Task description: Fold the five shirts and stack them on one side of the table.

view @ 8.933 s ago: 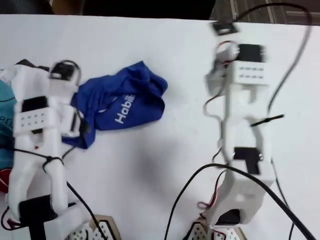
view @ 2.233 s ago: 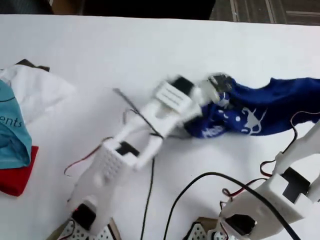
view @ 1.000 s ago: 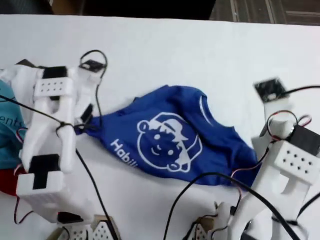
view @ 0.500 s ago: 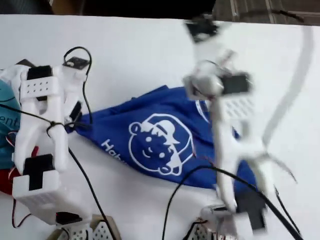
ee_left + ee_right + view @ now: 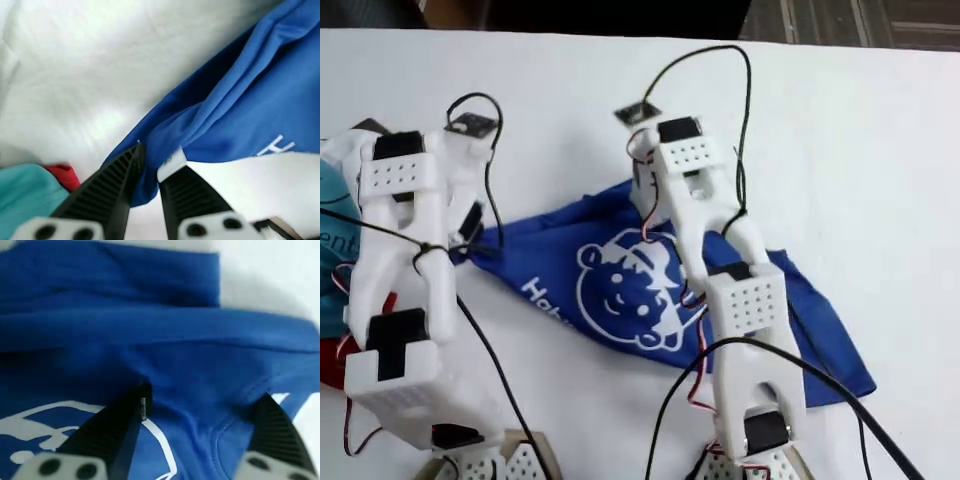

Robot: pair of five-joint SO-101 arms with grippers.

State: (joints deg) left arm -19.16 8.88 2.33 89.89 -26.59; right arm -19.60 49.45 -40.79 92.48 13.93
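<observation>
At the far left edge of the counter point(image 5: 840, 130) lies a pile of clothes: a white shirt point(image 5: 338, 152) at the back, a teal shirt point(image 5: 330, 255) on top of it, and a red shirt point(image 5: 328, 362) at the near end. The left arm point(image 5: 405, 250) stands just beside this pile, partly over it. The left hand point(image 5: 472, 243) is at the tapered left corner of the blue shirt point(image 5: 620, 290). In the left wrist view the left hand point(image 5: 155, 155) is narrowed to a slim gap and pinches a fold of the blue shirt point(image 5: 250, 100) between its two black fingers. The teal shirt point(image 5: 25, 200) and a bit of the red shirt point(image 5: 62, 175) show just to the left of the hand.

The blue shirt lies spread across the middle of the counter, print side up, with a white cartoon face and white lettering. It runs from the pinched corner at the left to a loose end toward the front right.

The right arm point(image 5: 735, 300) reaches over the shirt's middle, with the right hand point(image 5: 640, 195) at the shirt's far edge. In the right wrist view the right hand point(image 5: 202, 402) is spread wide over the blue shirt point(image 5: 150, 340) near its neckline, holding nothing. Whether its fingertips touch the cloth cannot be told.
</observation>
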